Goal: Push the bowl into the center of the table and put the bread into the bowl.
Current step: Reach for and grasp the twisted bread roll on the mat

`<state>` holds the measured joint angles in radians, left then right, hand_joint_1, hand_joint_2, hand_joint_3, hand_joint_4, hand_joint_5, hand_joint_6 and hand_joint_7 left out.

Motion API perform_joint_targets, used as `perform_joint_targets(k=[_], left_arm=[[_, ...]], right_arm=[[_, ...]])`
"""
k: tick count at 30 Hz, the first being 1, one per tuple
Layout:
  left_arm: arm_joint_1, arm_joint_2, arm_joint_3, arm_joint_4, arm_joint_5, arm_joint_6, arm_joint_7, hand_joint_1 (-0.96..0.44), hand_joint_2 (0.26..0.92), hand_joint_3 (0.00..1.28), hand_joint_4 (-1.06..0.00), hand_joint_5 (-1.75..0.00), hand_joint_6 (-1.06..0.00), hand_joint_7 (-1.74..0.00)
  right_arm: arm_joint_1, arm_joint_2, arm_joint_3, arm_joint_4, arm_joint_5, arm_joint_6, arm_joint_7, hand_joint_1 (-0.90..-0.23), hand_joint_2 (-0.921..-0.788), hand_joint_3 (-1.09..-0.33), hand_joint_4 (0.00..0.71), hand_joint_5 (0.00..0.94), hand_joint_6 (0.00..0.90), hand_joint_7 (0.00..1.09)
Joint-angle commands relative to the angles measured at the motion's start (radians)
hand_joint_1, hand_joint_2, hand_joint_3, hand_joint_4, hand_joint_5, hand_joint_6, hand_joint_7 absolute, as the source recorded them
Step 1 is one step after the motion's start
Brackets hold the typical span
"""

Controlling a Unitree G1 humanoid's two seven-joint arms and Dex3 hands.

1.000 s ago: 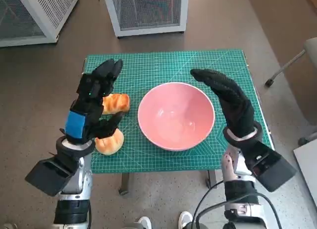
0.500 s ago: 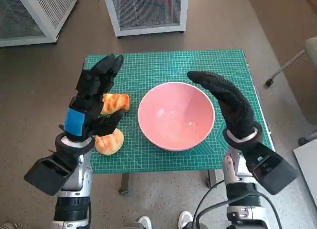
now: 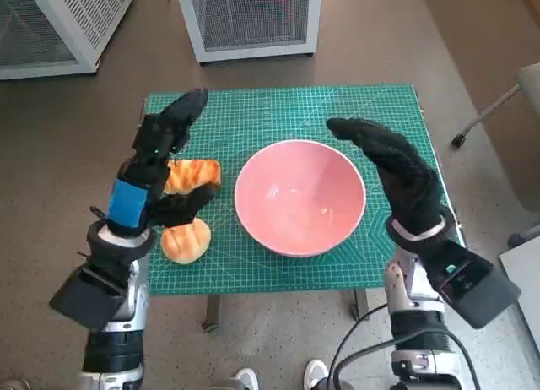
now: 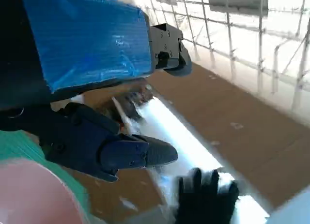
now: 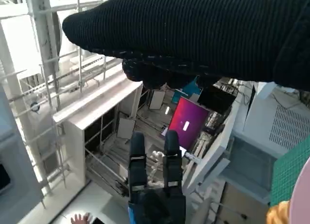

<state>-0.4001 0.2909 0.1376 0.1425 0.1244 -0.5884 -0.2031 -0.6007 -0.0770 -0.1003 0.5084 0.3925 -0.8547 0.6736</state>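
Bowl: I see the pink bowl (image 3: 299, 197) on the green mat (image 3: 278, 107) that covers the desk (image 3: 211, 306), about midway across it and slightly toward the near edge. It sits upright and holds nothing.
Bread: two golden pieces lie on the mat to the left of the bowl. The farther bread (image 3: 192, 173) is close to the bowl's rim; the nearer bread (image 3: 186, 241) sits by the desk's front edge, apart from the bowl. Neither is in the bowl.
Left hand: my left hand (image 3: 156, 172) is raised over the bread area, its blue tape (image 3: 128, 201) facing the head camera. Its fingers (image 3: 181, 111) point away from me and are spread, the thumb angling toward the bowl. They hold nothing; I cannot tell from the head view whether any of them touches the farther bread below.
Right hand: my gloved right hand (image 3: 395, 175) is raised at the bowl's right side, fingers stretched out over the far right rim, holding nothing. Contact with the rim I cannot confirm.
Wrist views: both look out into the room; the left one catches an edge of the bowl and the mat, the right one a sliver of mat and bread.
Surroundings: white mesh cabinets (image 3: 249, 18) stand on the brown floor (image 3: 67, 154) beyond the desk.
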Motion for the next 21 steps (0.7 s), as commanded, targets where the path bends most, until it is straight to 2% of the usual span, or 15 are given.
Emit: perform_joint_targets(k=[1,4,6,10,14,21], left_arm=[[-0.04,0.149,0.002,-0.058,0.23,0.219,0.013,-0.53,0.906,0.07,-0.26,0.0,-0.14,-0.43],[-0.073,0.197,-0.026,-0.093,0.287,0.418,-0.071,-0.44,0.848,0.02,-0.27,0.0,-0.27,-0.32],[-0.101,0.22,-0.05,-0.099,0.316,0.53,-0.125,-0.33,0.803,0.01,-0.29,0.0,-0.35,-0.24],[-0.162,0.247,-0.103,-0.072,0.392,0.7,-0.198,-0.15,0.768,0.01,-0.3,0.0,-0.39,-0.15],[-0.223,0.26,-0.163,-0.031,0.474,0.823,-0.248,-0.03,0.762,0.0,-0.31,0.0,-0.4,-0.11],[-0.333,0.272,-0.281,0.077,0.577,0.951,-0.312,0.01,0.761,0.0,-0.29,0.0,-0.41,-0.08]], right_arm=[[0.013,-0.007,0.001,-0.009,0.022,0.032,0.018,-0.584,-0.921,-0.716,0.298,0.0,-0.001,0.74],[0.016,-0.009,-0.001,-0.015,0.027,0.04,0.02,-0.581,-0.921,-0.706,0.295,0.0,-0.001,0.74],[0.017,-0.011,-0.002,-0.016,0.031,0.045,0.021,-0.577,-0.921,-0.698,0.292,0.0,-0.001,0.73],[0.018,-0.012,-0.006,-0.016,0.041,0.051,0.029,-0.573,-0.921,-0.685,0.287,0.0,-0.001,0.71],[0.017,-0.01,-0.007,-0.017,0.043,0.053,0.031,-0.572,-0.921,-0.677,0.286,0.0,-0.001,0.69],[0.012,-0.006,-0.008,-0.007,0.049,0.058,0.037,-0.569,-0.921,-0.672,0.287,0.001,-0.001,0.68]])
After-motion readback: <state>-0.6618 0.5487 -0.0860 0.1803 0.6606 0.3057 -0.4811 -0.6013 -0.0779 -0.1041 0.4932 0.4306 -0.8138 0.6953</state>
